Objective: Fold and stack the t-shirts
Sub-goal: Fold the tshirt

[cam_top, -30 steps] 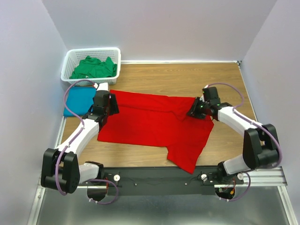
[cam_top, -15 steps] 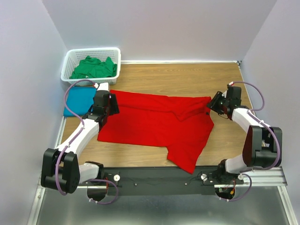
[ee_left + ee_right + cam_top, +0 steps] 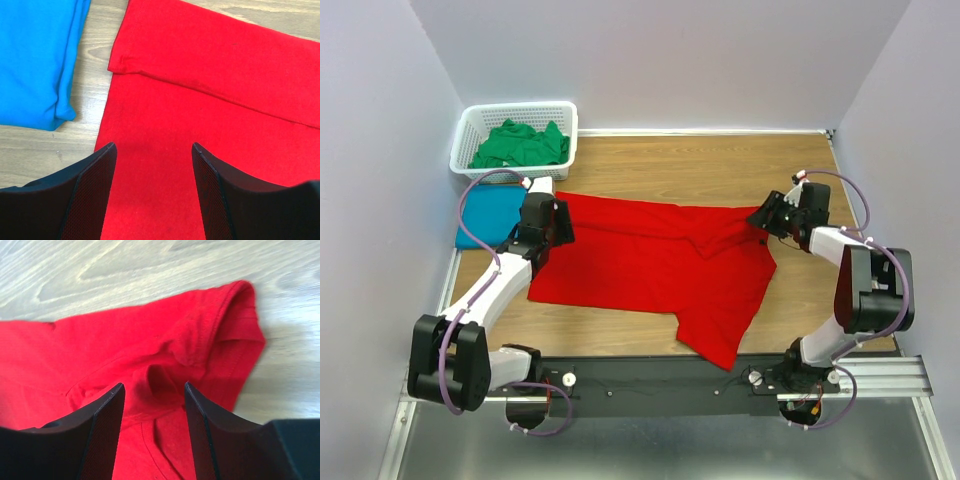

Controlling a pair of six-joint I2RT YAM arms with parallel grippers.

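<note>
The red t-shirt (image 3: 650, 265) lies spread on the wooden table, with a bunched sleeve at its right top corner (image 3: 200, 345). My left gripper (image 3: 542, 238) is open over the shirt's left edge; red cloth (image 3: 210, 100) lies under and between its fingers (image 3: 95, 190). My right gripper (image 3: 767, 218) is open just above the bunched sleeve, its fingers (image 3: 107, 425) astride a raised fold. The folded teal blue t-shirt (image 3: 488, 213) lies left of the red one and shows in the left wrist view (image 3: 35, 55). The green t-shirt (image 3: 520, 145) lies crumpled in the basket.
The white lattice basket (image 3: 470, 125) stands at the back left corner. Walls close in on the left, back and right. Bare wood (image 3: 720, 165) lies behind the red shirt and to its right (image 3: 815, 290). The arm rail runs along the near edge.
My right gripper let go of the red sleeve after drawing it out to the right, and now sits open over it. The left arm has not moved.
</note>
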